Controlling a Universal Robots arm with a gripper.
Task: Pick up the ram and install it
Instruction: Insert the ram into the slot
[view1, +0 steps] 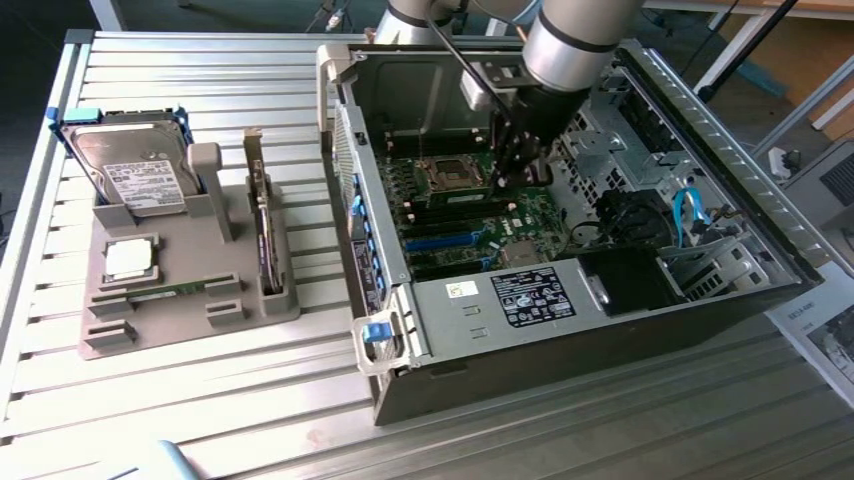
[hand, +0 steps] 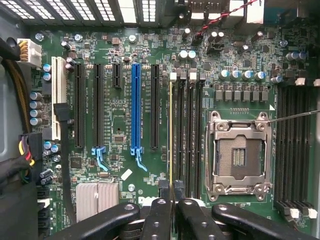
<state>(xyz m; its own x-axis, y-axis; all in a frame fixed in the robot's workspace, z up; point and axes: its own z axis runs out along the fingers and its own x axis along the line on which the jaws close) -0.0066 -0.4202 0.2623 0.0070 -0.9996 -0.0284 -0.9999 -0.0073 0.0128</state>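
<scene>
The gripper (view1: 514, 165) is lowered inside the computer case (view1: 441, 370), above the motherboard (hand: 120, 125). Its jaws are drawn to a narrow slit, and the ram (hand: 171, 130) is pinched between the 2 fingertips. The ram is viewed edge-on as a thin yellow-green line along the slot farthest from the CPU socket (hand: 239, 152) in a bank of 4. Whether it is seated cannot be told. The stick is judged light, stiff and thin, yet fragile. It is best gripped across its flat faces near the top edge at mid-length, with the gold contacts left untouched.
</scene>
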